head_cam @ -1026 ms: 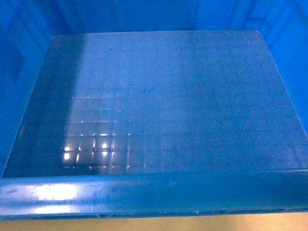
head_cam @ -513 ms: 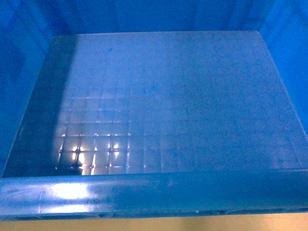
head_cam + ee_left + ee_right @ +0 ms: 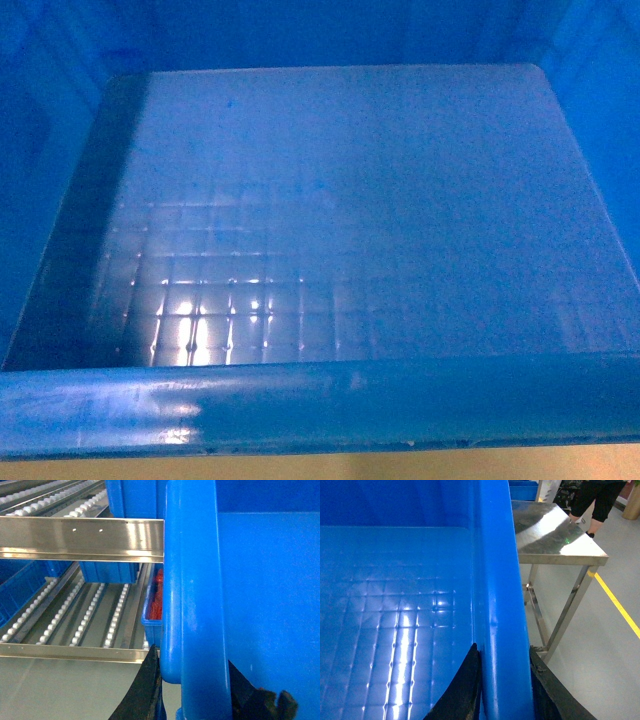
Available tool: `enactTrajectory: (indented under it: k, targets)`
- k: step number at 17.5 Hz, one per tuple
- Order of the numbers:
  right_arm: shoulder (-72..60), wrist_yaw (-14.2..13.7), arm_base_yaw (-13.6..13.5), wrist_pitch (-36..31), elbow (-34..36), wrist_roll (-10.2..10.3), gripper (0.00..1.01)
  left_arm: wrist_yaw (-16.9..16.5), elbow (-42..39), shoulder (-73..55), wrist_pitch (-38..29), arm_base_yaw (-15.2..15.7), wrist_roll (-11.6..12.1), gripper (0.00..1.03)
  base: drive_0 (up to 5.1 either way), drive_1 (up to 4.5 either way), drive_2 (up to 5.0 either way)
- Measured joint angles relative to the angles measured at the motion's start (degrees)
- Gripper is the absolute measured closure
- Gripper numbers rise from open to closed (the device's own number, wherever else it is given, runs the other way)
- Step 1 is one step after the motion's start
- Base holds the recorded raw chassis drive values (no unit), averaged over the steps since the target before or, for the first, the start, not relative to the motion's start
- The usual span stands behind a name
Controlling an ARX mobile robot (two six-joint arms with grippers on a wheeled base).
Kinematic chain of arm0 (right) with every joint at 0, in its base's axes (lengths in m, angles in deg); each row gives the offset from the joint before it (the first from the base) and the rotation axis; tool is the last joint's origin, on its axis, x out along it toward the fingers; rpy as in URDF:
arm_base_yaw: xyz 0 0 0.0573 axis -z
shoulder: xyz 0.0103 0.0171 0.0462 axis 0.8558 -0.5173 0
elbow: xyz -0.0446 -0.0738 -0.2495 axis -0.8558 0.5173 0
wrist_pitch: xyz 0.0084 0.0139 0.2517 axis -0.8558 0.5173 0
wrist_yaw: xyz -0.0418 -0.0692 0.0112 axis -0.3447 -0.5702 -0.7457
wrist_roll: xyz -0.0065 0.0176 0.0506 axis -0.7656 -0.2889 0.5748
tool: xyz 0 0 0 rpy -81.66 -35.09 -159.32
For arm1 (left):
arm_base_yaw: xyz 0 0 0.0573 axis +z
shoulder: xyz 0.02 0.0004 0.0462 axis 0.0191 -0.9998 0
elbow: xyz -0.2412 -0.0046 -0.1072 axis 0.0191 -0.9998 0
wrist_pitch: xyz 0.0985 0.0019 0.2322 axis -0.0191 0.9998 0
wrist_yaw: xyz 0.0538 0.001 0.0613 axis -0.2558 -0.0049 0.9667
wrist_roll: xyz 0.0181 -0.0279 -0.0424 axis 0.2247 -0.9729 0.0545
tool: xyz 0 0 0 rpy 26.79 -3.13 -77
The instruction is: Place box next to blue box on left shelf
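Both jaws stay clamped on the box rim; floor glare shifted right.

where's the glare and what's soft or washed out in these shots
Head view: bright glints on the box floor at lower left, a shine on the near rim, the whole frame hazy and tinted blue. Left wrist view: the shelf rail mirrors light; the left claw on the rim is dark and blurred. Right wrist view: streaked glare on the grid floor, a washed-out patch on the steel table.
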Motion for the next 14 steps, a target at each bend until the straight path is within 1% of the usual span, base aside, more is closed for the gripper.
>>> enactTrajectory:
  k: [14]
  targets:
    - [0.0, 0.1, 0.0, 0.0, 0.0, 0.0, 0.84, 0.0, 0.0, 0.0, 0.1, 0.0, 0.0, 0.85, -4.9, 1.4, 3.3]
